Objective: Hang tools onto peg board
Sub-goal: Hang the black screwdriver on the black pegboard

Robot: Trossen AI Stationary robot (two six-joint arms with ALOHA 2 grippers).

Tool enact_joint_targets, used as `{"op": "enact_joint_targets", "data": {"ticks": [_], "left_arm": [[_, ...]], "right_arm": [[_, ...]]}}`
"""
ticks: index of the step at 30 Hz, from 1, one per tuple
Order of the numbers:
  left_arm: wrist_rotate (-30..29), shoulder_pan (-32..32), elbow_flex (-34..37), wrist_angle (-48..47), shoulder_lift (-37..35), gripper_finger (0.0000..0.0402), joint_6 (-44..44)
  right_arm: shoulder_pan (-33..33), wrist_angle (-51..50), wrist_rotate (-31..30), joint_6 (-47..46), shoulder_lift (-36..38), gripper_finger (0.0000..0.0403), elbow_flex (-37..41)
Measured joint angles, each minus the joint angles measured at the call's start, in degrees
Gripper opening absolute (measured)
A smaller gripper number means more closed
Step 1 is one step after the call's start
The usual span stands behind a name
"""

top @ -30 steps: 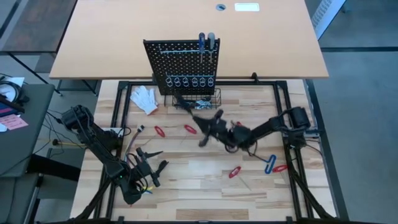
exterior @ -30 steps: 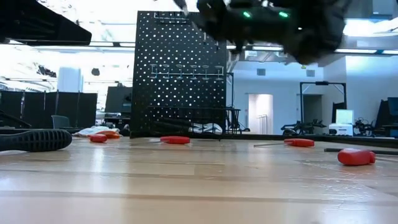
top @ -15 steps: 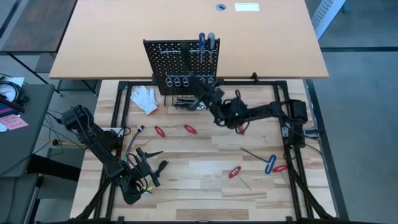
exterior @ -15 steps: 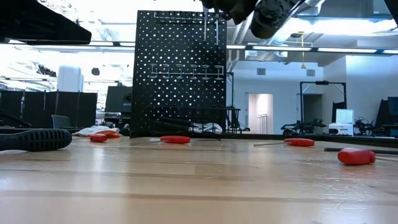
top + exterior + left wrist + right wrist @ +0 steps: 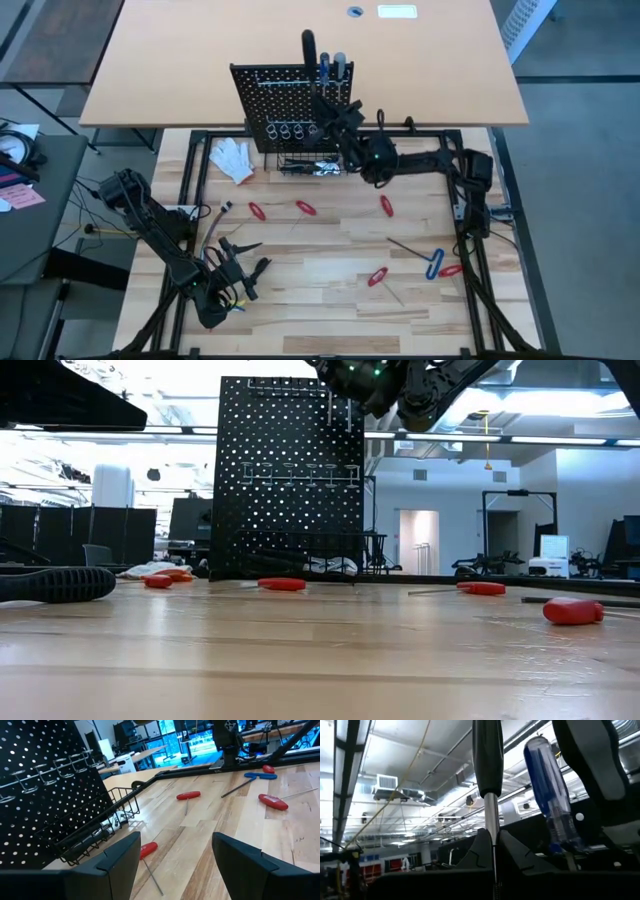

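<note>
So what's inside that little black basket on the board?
The basket holds something pale with a dark bit; the wires cover too much to tell what it is.

Overhead and table-level views share the peg board [image 5: 293,100]; wrist cameras sit close

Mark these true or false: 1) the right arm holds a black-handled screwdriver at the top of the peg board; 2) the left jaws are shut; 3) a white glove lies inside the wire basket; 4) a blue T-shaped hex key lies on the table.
1) True: the right gripper is shut on the black-handled screwdriver at the peg board top.
2) False: the left gripper jaws are open.
3) False: the white glove lies on the table beside the wire basket.
4) True: the hex key.
</note>
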State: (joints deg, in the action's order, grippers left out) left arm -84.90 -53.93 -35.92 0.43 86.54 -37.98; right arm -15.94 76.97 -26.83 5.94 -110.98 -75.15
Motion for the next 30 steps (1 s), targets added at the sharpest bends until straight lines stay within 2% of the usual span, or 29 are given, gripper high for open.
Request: {"op": "enact_joint_targets", "data": {"ticks": [21, 30], "left_arm": [[-0.4, 0.0, 0.0, -0.1, 0.0, 0.0242, 0.0], [-0.4, 0.0, 0.0, -0.1, 0.0, 0.0242, 0.0]], "right_arm": [[-1.1, -3.4, -1.3, -1.6, 0.0, 0.0009, 0.0], [-1.9, -8.1, -1.6, -3.7, -0.1, 0.001, 0.0]]}}
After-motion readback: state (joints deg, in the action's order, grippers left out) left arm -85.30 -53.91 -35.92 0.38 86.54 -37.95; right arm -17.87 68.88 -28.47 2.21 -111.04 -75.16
